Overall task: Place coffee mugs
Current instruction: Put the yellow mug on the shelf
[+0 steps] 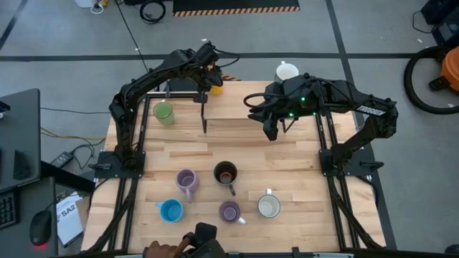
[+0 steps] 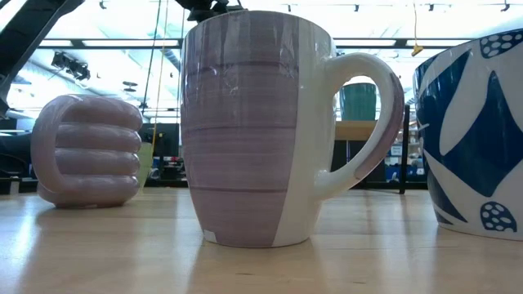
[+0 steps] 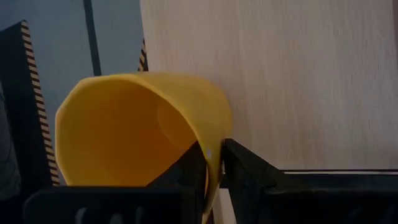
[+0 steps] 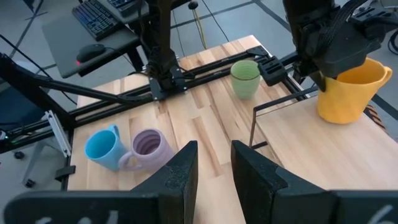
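Observation:
An orange-yellow mug (image 1: 216, 87) stands on its base at the table's far edge, left of centre. My left gripper (image 3: 214, 171) is over its rim, open a little, one finger inside (image 3: 189, 169) and one outside (image 3: 249, 171). My right gripper (image 4: 214, 165) hangs open above the table's middle right (image 1: 271, 131) with nothing between its fingers. A green mug (image 1: 163, 112) stands at the far left, a white mug (image 1: 287, 72) at the far edge. Near the front stand two lilac mugs (image 1: 187, 181) (image 1: 230, 211), a dark mug (image 1: 226, 173), a blue mug (image 1: 171, 210) and a white mug (image 1: 268, 206). My left gripper stands astride the orange mug's wall at the rim (image 3: 213, 158), coming from above at a slant. A thin slit shows beside the outer finger. Whether the inner finger touches the wall, I cannot tell. The mug (image 4: 347, 93) stands upright on a raised wooden shelf.
A thin black wire frame (image 4: 255, 124) stands upright on the table between the green and orange mugs. Black rails (image 1: 129, 165) run along both table sides. A person's hand (image 1: 168, 249) holds a dark object at the near edge. Bare wood lies in the table's middle.

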{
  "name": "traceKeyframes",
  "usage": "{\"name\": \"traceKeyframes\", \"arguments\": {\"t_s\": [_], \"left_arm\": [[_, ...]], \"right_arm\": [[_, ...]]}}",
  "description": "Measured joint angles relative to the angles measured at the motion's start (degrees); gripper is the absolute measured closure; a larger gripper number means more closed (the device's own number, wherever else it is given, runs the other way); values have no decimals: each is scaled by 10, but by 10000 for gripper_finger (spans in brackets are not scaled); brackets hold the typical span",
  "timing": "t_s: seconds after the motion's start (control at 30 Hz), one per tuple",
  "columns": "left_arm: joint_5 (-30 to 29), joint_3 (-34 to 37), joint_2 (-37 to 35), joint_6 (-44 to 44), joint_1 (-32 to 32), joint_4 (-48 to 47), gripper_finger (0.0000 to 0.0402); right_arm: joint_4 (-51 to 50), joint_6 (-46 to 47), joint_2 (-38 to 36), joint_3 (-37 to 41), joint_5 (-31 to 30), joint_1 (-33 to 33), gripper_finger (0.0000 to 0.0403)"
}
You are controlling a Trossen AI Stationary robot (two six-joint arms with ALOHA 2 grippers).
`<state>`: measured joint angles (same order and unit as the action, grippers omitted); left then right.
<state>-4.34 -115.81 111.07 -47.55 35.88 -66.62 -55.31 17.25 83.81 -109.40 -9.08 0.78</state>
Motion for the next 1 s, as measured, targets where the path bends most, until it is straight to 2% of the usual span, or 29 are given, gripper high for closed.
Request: {"name": "traceKeyframes", "arguments": {"t_s": [0.37,0.6,0.77,1.0], "left_arm": [[16,0,0,6,-1,1,335],[14,0,0,39,0,7,290],[-8,0,0,39,-5,12,267],[-40,0,-1,39,-21,19,268]], "right_arm": [[8,-9,0,0,2,-5,301],[8,-14,0,0,2,-5,301],[8,-14,0,0,2,-5,301],[8,-32,0,0,3,-3,301]]}}
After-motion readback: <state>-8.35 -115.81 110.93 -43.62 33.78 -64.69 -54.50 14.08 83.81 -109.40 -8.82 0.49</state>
